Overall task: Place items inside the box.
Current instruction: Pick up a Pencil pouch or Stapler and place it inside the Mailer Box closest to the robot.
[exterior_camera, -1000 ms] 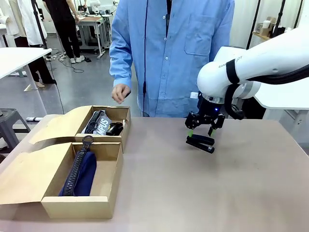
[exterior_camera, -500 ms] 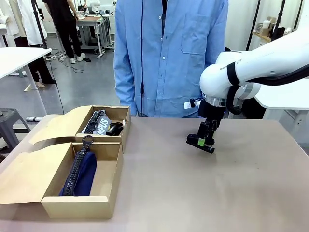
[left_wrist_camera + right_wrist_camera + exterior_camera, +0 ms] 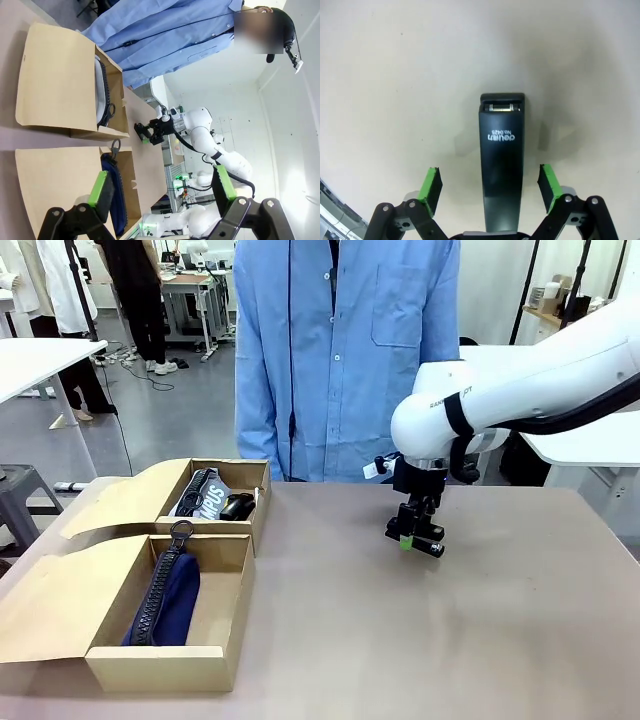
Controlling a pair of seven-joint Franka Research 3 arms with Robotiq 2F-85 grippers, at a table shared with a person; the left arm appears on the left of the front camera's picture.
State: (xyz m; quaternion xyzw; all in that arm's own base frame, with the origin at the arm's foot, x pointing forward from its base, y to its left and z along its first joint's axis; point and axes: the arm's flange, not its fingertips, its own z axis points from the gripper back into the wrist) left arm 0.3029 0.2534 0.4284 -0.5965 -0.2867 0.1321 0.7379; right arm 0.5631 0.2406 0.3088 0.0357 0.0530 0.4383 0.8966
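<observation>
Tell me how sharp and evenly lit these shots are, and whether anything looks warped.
Right wrist view: stapler sharp, its print legible, soft grey shadows on the table either side. Front view: even light, crisp, no glare on the table. Left wrist view: rolled sideways, cardboard box edges barely bend, white wall washed out.
</observation>
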